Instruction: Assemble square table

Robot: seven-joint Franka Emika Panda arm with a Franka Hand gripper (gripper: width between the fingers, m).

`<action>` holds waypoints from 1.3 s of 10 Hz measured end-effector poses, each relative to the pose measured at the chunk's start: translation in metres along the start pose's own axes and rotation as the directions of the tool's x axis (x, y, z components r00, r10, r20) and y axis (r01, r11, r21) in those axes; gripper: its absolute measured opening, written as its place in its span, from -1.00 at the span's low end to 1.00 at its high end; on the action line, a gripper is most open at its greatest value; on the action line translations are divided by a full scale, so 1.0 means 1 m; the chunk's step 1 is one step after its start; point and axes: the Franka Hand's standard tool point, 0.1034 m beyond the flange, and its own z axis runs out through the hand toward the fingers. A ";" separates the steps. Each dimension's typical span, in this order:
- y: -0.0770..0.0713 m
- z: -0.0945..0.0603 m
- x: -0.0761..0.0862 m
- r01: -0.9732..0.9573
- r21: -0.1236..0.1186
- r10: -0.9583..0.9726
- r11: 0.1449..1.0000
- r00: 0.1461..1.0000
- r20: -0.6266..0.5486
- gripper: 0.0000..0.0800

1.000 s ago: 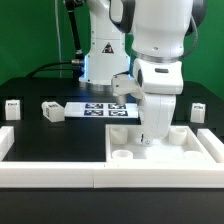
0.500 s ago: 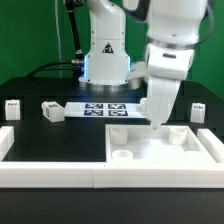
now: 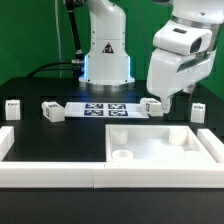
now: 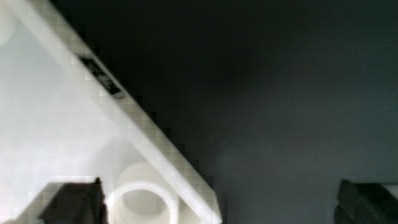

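Observation:
The square table's white panel lies rim-up at the front of the exterior view's right, with round corner sockets. Tagged white legs lie behind it: two at the left, one at the far right, and one just below my hand. My gripper hangs above the panel's far edge, open and empty. In the wrist view my gripper has its dark fingers wide apart. Between them are a panel corner and one socket.
The marker board lies flat behind the panel, in front of the robot base. A low white border rail runs along the front and turns up the exterior view's left side. The table is black.
My arm has risen out of the panel's inside and swung toward the exterior view's right and back. The panel and legs have not moved.

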 end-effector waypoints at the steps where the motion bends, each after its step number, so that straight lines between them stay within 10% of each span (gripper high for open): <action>1: 0.000 0.000 0.000 -0.026 0.000 0.026 1.000 1.000 0.000 0.62; 7: -0.054 0.007 0.020 -0.689 0.087 0.687 0.720 0.725 0.054 0.62; 12: -0.057 0.009 0.023 -0.789 0.084 0.786 0.609 0.614 0.073 0.62; 13: -0.065 0.011 0.024 -0.824 0.115 0.817 0.555 0.566 0.108 0.62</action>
